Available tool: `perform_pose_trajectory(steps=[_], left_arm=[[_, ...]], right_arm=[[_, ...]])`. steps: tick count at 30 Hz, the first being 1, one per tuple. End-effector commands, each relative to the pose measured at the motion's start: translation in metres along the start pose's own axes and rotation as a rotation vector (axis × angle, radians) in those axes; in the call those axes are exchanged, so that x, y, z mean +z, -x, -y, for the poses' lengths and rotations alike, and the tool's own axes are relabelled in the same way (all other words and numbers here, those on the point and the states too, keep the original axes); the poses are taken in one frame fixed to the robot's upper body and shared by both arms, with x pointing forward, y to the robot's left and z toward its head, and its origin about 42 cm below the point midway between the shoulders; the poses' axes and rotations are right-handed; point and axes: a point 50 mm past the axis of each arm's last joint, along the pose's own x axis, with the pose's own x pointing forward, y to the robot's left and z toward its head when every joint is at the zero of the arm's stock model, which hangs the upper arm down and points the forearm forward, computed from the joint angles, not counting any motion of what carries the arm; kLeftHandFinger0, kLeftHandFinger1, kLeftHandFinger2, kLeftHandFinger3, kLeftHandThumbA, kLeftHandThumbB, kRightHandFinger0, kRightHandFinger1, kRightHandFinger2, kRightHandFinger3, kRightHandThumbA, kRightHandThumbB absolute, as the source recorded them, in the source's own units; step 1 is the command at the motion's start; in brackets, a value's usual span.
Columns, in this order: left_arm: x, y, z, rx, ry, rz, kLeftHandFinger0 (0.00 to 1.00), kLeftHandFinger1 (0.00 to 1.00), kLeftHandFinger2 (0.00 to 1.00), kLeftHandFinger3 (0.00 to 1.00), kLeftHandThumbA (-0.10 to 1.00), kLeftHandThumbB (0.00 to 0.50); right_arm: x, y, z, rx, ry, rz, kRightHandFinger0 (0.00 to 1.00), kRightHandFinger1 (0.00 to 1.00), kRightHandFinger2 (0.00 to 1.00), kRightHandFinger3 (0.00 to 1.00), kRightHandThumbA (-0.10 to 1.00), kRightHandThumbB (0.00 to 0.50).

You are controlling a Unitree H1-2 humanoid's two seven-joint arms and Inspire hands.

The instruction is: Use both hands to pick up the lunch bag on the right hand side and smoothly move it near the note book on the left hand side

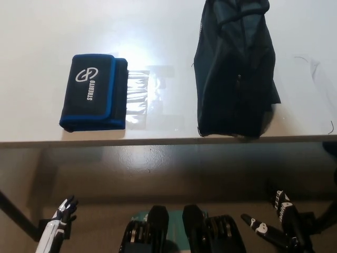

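A dark, soft lunch bag [236, 71] lies on the white table [37, 110], right of centre, reaching from the picture's top down to the front edge. Left of it lies a black case with blue trim and white lettering, the notebook [95, 91]. My white left hand [59, 221] hangs low at the lower left, below the table's edge, fingers apart and holding nothing. Over at the lower right, also below the edge, sits my black right hand [276, 221], its fingers spread and empty. Both hands are far from the bag.
A clear plastic sleeve [138, 97] lies between the notebook and the bag. The table's front edge [158, 141] runs across the middle of the picture. A thin wire [316, 66] lies right of the bag.
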Motion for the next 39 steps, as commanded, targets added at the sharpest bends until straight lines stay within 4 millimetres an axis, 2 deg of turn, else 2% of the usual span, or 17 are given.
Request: perform_pose_trajectory(steps=[1, 3, 8, 11, 12, 13, 17, 20, 22, 24, 26, 32, 34, 36, 37, 39], left_arm=[[0.033, -0.004, -0.007, -0.070, -0.061, 0.230, 1.00, 1.00, 1.00, 1.00, 1.00, 0.261], [0.038, -0.004, -0.006, -0.089, -0.062, 0.250, 1.00, 1.00, 1.00, 1.00, 1.00, 0.256], [0.061, -0.008, 0.004, -0.142, -0.054, 0.336, 1.00, 1.00, 1.00, 1.00, 1.00, 0.295], [0.080, -0.015, 0.013, -0.155, -0.047, 0.406, 1.00, 1.00, 1.00, 1.00, 1.00, 0.321], [0.081, -0.015, 0.013, -0.156, -0.047, 0.411, 1.00, 1.00, 1.00, 1.00, 1.00, 0.321], [0.095, -0.021, 0.018, -0.164, -0.044, 0.460, 1.00, 1.00, 1.00, 1.00, 1.00, 0.313], [0.119, -0.032, 0.021, -0.187, -0.042, 0.547, 1.00, 1.00, 1.00, 1.00, 1.00, 0.294], [0.136, -0.040, 0.021, -0.198, -0.057, 0.598, 1.00, 1.00, 1.00, 1.00, 1.00, 0.310], [0.149, -0.048, 0.022, -0.202, -0.068, 0.639, 1.00, 1.00, 1.00, 1.00, 1.00, 0.299], [0.161, -0.055, 0.021, -0.206, -0.080, 0.668, 1.00, 1.00, 1.00, 1.00, 1.00, 0.315], [0.169, -0.060, 0.021, -0.207, -0.083, 0.690, 1.00, 1.00, 1.00, 1.00, 1.00, 0.314], [0.197, -0.078, 0.026, -0.204, -0.078, 0.766, 1.00, 1.00, 1.00, 1.00, 1.00, 0.302], [0.210, -0.086, 0.030, -0.208, -0.065, 0.779, 1.00, 1.00, 1.00, 1.00, 1.00, 0.316], [0.218, -0.090, 0.032, -0.214, -0.061, 0.787, 1.00, 1.00, 1.00, 1.00, 1.00, 0.320], [0.222, -0.092, 0.033, -0.219, -0.048, 0.788, 1.00, 1.00, 1.00, 1.00, 1.00, 0.316], [0.233, -0.099, 0.037, -0.239, 0.001, 0.800, 1.00, 1.00, 1.00, 1.00, 1.00, 0.277]], right_arm=[[0.039, -0.016, 0.006, -0.020, 0.066, 0.285, 1.00, 1.00, 1.00, 1.00, 1.00, 0.213], [0.041, -0.016, 0.005, -0.035, 0.074, 0.294, 1.00, 1.00, 1.00, 1.00, 1.00, 0.220], [0.055, -0.015, 0.009, -0.092, 0.099, 0.344, 1.00, 1.00, 1.00, 1.00, 1.00, 0.236], [0.067, -0.019, 0.017, -0.102, 0.109, 0.387, 1.00, 1.00, 1.00, 1.00, 1.00, 0.228], [0.068, -0.019, 0.017, -0.105, 0.111, 0.390, 1.00, 1.00, 1.00, 1.00, 1.00, 0.228], [0.075, -0.021, 0.021, -0.111, 0.105, 0.414, 1.00, 1.00, 1.00, 1.00, 1.00, 0.228], [0.089, -0.028, 0.026, -0.131, 0.088, 0.468, 1.00, 1.00, 1.00, 1.00, 1.00, 0.243], [0.100, -0.032, 0.029, -0.138, 0.095, 0.505, 1.00, 1.00, 1.00, 1.00, 1.00, 0.217], [0.109, -0.034, 0.033, -0.150, 0.094, 0.537, 1.00, 1.00, 1.00, 1.00, 1.00, 0.214], [0.117, -0.038, 0.037, -0.164, 0.086, 0.567, 1.00, 1.00, 1.00, 1.00, 1.00, 0.202], [0.123, -0.042, 0.041, -0.177, 0.085, 0.586, 1.00, 1.00, 1.00, 1.00, 1.00, 0.209], [0.148, -0.056, 0.055, -0.206, 0.082, 0.643, 1.00, 1.00, 1.00, 1.00, 1.00, 0.210], [0.163, -0.068, 0.061, -0.231, 0.057, 0.673, 1.00, 1.00, 1.00, 1.00, 1.00, 0.231], [0.170, -0.075, 0.064, -0.235, 0.037, 0.691, 1.00, 1.00, 1.00, 1.00, 1.00, 0.222], [0.174, -0.078, 0.066, -0.233, 0.030, 0.700, 1.00, 1.00, 1.00, 1.00, 1.00, 0.217], [0.182, -0.087, 0.072, -0.232, 0.015, 0.712, 1.00, 1.00, 1.00, 1.00, 1.00, 0.223]])
